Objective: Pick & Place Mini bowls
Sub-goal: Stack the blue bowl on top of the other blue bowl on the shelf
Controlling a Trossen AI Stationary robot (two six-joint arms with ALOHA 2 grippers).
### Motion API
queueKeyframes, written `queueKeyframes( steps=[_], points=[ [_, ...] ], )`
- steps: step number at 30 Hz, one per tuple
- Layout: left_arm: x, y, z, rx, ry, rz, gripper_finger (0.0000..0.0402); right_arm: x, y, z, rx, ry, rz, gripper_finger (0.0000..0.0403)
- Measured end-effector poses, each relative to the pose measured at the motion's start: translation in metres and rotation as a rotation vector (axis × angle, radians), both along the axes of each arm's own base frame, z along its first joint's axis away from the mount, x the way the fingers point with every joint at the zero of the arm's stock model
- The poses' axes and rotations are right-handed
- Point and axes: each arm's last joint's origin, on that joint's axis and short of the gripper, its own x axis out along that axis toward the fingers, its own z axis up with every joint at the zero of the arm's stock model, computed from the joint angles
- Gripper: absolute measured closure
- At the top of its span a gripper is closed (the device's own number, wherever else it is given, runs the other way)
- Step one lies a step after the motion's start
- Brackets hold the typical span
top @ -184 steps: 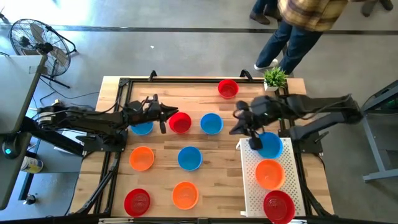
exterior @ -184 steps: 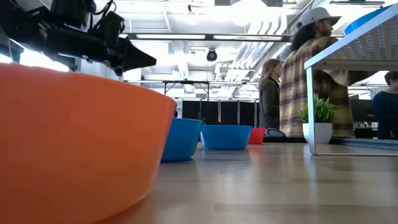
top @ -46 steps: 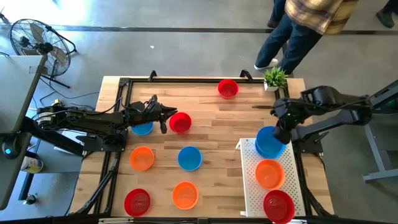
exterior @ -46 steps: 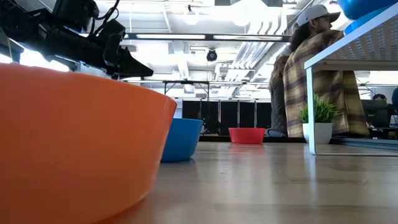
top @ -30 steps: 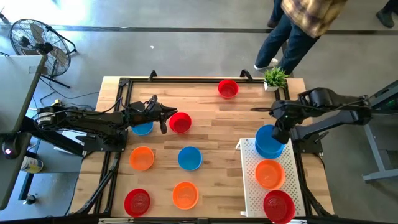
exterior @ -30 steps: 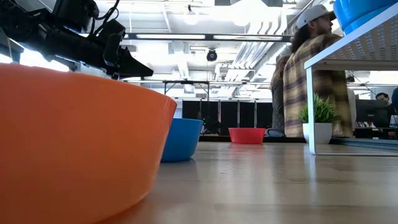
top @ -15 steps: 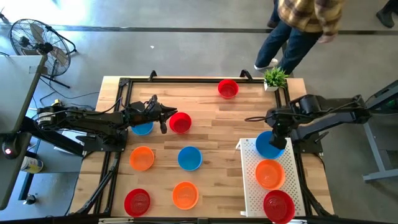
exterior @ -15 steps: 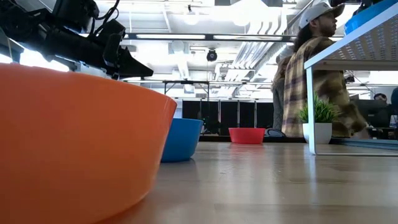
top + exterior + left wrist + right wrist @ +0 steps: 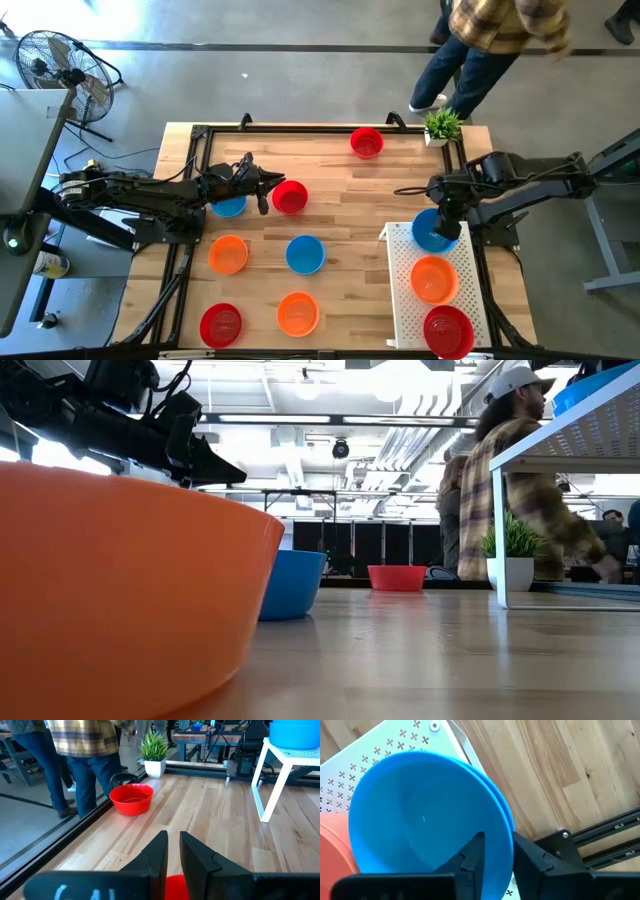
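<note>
right gripper [image 9: 494, 851] is straddling the blue bowl's [image 9: 420, 820] rim on the tray [image 9: 375, 745], fingers parting; light, stiff, slippery plastic, so pinching the rim suits.

A wooden desk [image 9: 330, 260] with a black frame fills the overhead shot. On its right side sits a white perforated tray [image 9: 402, 300], raised on legs. A small potted plant [image 9: 441, 125] stands at the far right corner, green leaves in a white pot. Beside that corner, on the grey floor, a person [image 9: 480, 50] in a plaid shirt and jeans stands near the desk. Off to the left, a floor fan [image 9: 55, 62] sits well clear of the desk.
</note>
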Motion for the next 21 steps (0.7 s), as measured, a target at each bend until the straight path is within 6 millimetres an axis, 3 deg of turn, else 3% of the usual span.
queueKeyframes(
  steps=[16,21],
  points=[
    [0.0001,0.0000,0.0000,0.000,0.000,0.000,0.0356,0.0004,0.0018,0.0003,0.063,0.002,-0.002,0.0320],
    [0.0001,0.0000,0.0001,0.000,0.000,0.000,0.0356,0.0004,0.0018,0.0003,0.063,0.002,-0.007,0.0296]
  ],
)
